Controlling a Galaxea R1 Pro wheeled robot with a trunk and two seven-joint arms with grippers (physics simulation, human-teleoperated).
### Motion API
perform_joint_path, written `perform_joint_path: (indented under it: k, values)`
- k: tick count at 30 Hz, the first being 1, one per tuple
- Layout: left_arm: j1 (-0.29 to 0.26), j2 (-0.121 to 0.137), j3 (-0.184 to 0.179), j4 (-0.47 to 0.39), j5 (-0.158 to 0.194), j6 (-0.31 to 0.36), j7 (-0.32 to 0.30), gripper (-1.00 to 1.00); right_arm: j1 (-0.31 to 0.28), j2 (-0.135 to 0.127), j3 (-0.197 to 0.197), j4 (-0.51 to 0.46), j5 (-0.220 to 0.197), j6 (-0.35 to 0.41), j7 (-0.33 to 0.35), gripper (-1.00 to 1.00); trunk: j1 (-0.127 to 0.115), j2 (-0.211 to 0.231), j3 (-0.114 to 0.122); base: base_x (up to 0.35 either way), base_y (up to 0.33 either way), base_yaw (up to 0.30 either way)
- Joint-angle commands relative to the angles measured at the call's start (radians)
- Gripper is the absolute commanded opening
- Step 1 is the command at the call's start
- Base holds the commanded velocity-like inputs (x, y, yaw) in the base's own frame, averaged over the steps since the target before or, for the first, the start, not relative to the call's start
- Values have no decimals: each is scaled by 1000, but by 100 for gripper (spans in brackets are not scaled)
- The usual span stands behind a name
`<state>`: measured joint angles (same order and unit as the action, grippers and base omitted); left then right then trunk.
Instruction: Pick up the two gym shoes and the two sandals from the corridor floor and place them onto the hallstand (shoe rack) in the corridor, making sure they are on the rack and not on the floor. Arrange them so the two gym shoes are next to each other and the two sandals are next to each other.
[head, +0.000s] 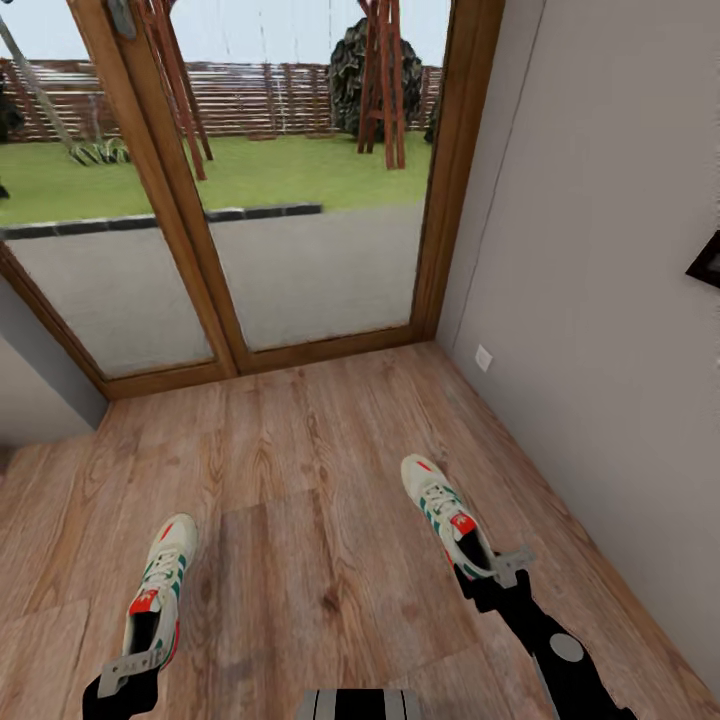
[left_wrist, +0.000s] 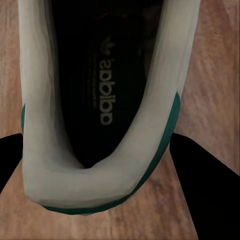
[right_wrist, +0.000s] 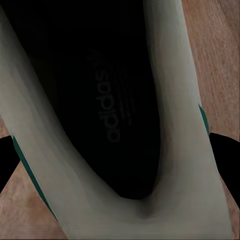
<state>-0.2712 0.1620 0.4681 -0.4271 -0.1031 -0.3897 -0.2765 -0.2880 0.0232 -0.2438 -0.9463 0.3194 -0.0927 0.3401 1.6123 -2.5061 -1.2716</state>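
Note:
Two white gym shoes with green stripes and red-orange tongue labels point away from me over the corridor floor (head: 310, 470). My left gripper (head: 130, 668) is shut on the heel of the left gym shoe (head: 160, 590). In the left wrist view its black fingers (left_wrist: 200, 175) press both sides of that heel (left_wrist: 100, 195). My right gripper (head: 497, 572) is shut on the heel of the right gym shoe (head: 440, 505), whose white heel rim (right_wrist: 165, 200) spans the space between the fingers (right_wrist: 227, 160). The sandals and the hallstand are out of view.
A wide glass door with a wooden frame (head: 440, 200) stands ahead, with lawn and a fence beyond. On the right a grey wall (head: 600, 350) carries a white socket (head: 483, 357) and a dark picture corner (head: 706, 262). Another grey wall corner (head: 40, 390) juts in at left.

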Motion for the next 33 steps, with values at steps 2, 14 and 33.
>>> perform_joint_path:
  k: [2, 14, 33]
  values:
    - [0, -2, 8, 21, -10, -15, -6, -100, 19, 1, -7, 51, 9, -62, -21, -100, -1, 0, 10, 0, 0, 0]
    - [8, -6, 9, 112, -10, -112, -6, -100, 56, -1, -8, 423, 7, -445, -279, -100, -6, 3, 76, 0, 0, 0]
    - [17, -14, 5, 137, -17, -175, -7, -100, 57, -17, -6, 568, 3, -493, -320, -100, -35, 48, 175, 0, 0, 0]
